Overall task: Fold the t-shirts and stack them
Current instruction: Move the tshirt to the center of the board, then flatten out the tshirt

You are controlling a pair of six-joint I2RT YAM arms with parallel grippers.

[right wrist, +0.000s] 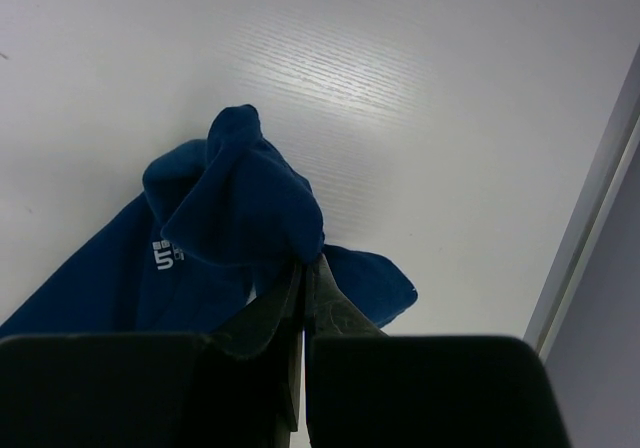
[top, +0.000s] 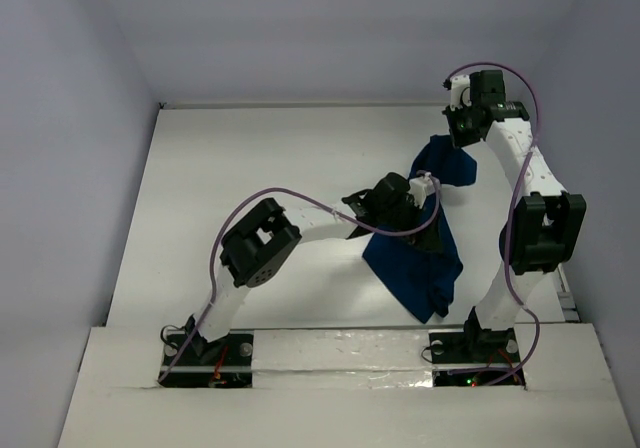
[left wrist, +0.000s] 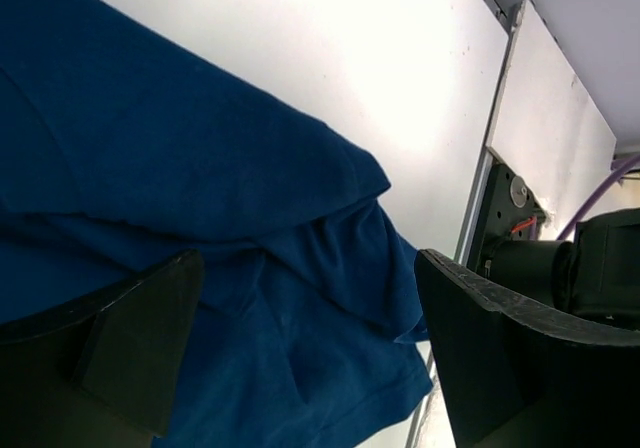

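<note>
The t-shirt (top: 420, 263) is lifted off the right side of the table (top: 250, 168), one edge clamped in the right gripper (right wrist: 303, 278). The left gripper (left wrist: 305, 318) is positioned at the lower cloth, jaws apart, likely for a second hold.

One t-shirt (top: 415, 268) (navy, bunched); two grippers: left gripper (left wrist: 308, 268), right gripper (right wrist: 305, 268); one table (top: 250, 158).

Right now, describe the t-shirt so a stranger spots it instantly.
On the white table, look right of centre. The t-shirt lies crumpled there, one end pinched in the right gripper. It is the only cloth: dark navy, small white print.
</note>
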